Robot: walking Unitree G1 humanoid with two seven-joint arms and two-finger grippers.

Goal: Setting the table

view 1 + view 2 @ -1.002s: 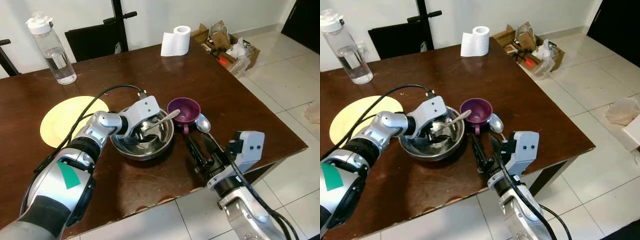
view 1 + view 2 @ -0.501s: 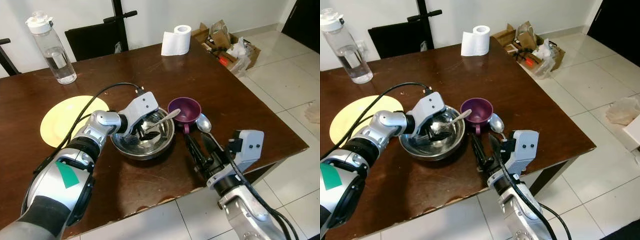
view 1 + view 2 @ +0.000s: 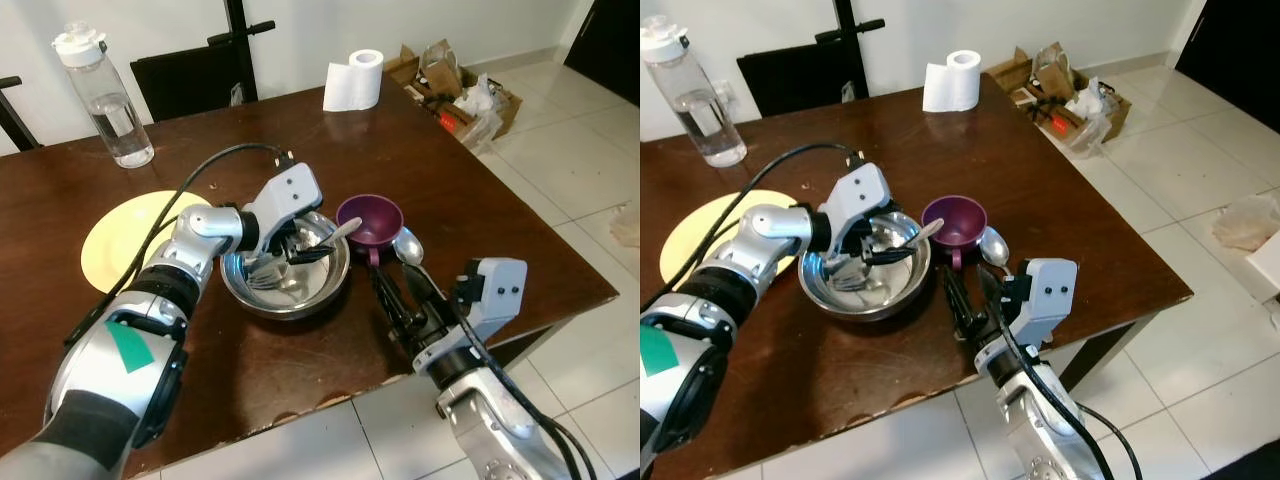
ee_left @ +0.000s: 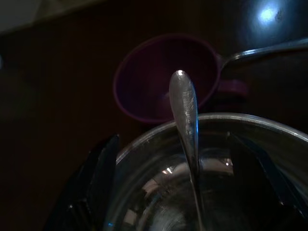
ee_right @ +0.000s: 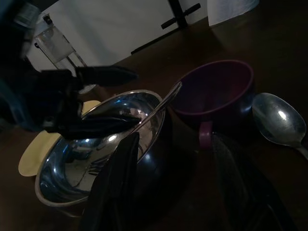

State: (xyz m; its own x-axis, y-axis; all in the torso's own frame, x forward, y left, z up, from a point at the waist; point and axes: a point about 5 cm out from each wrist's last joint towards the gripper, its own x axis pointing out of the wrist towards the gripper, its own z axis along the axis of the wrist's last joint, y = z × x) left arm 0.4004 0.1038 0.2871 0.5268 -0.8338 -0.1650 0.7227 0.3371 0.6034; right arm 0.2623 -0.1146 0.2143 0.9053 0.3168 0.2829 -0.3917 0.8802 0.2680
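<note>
A steel bowl [image 3: 290, 305] stands mid-table with a fork [image 3: 262, 281] lying in it. A silver utensil handle [image 3: 336, 232] leans over its rim toward a purple cup [image 3: 371, 219]. My left gripper [image 3: 306, 248] hovers over the bowl, open; in the left wrist view the handle [image 4: 185, 110] runs between its spread fingers, untouched. A large spoon [image 3: 407, 245] lies on the table beside the cup. My right gripper [image 3: 392, 277] rests low near the table's front edge, open, pointing at the cup [image 5: 216, 91] and bowl, with nothing in it.
A yellow plate [image 3: 118, 240] lies left of the bowl. A water bottle [image 3: 106, 98] stands at the back left and a paper roll [image 3: 352, 80] at the back edge. A black chair [image 3: 190, 72] is behind the table; a cluttered cardboard box [image 3: 462, 95] sits on the tiled floor.
My left gripper has risen a little out of the bowl and shifted slightly right, uncovering the fork on the bowl's bottom. The right arm has stayed put.
</note>
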